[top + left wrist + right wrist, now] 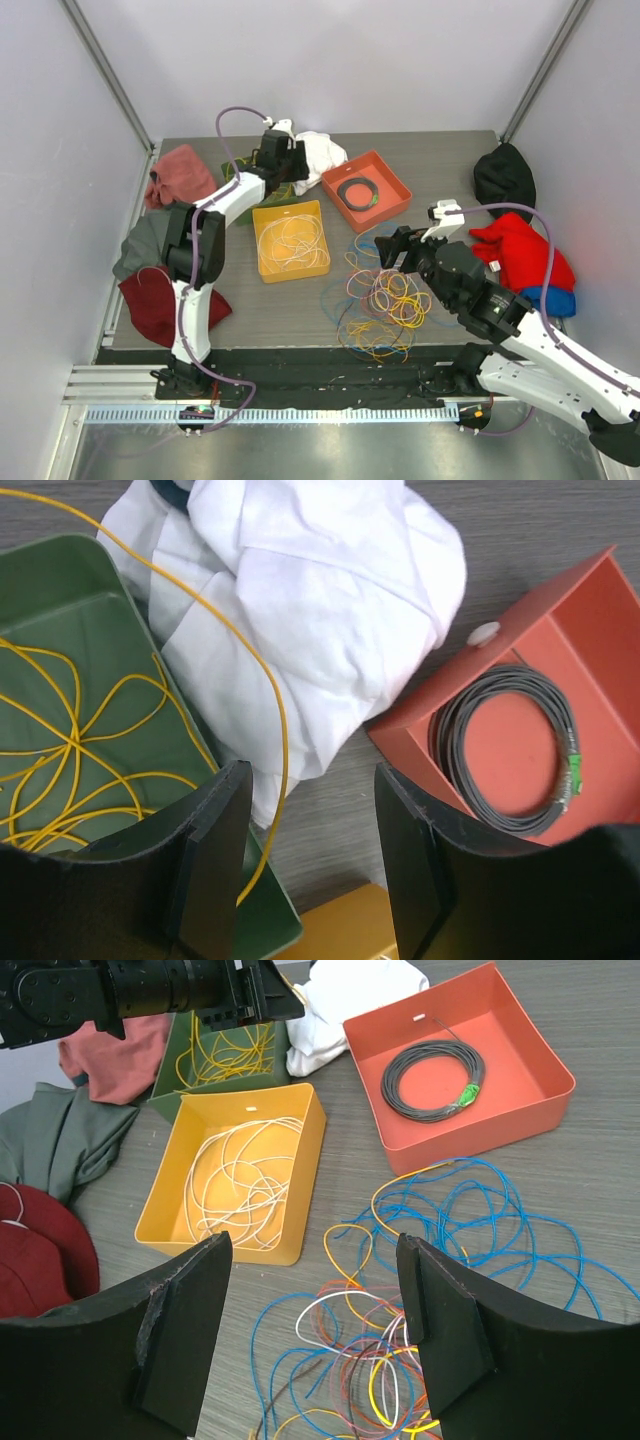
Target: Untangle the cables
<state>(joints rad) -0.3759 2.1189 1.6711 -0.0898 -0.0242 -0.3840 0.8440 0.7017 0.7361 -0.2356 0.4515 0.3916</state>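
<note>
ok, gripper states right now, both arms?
Left gripper: open, holding nothing; a yellow cable trails loose past one finger.
Right gripper: open, empty, above the cable tangle.

I count three trays: one green tray (70, 590), one yellow tray (292, 272) and one orange tray (500, 1050). One grey coil (432, 1080). Seven cloths: white cloth (320, 155), pink cloth (182, 172), grey-green cloth (140, 245), dark red cloth (150, 300), black cloth (503, 175), red cloth (520, 250), blue cloth (553, 300). Two arms: left arm (225, 205), right arm (480, 295). The cables (385, 300) are too tangled for me to count; I make out five colours: blue, yellow, white, pink, orange.
</note>
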